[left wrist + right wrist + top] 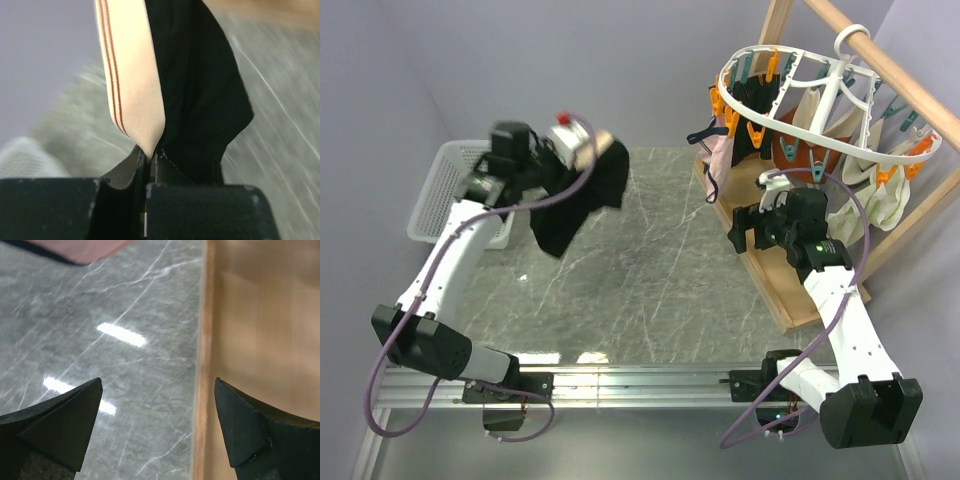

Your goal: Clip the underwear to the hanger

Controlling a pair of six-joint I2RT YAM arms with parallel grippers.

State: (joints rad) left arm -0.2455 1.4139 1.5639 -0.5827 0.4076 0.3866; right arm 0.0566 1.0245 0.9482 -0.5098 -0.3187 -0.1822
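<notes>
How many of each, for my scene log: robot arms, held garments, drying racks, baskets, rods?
Black-and-white robot arms: 2
Black boxer briefs with beige waistband: 1
Round white plastic drying rack with clips: 1
White mesh basket: 1
Wooden rod: 1
Total: 6

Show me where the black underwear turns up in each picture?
Top external: underwear hangs upper left of centre.
Left wrist: underwear fills the centre, pinched between the fingers.
Right wrist: not in it.
Shared landmark: the grey marble table, visible in all three.
</notes>
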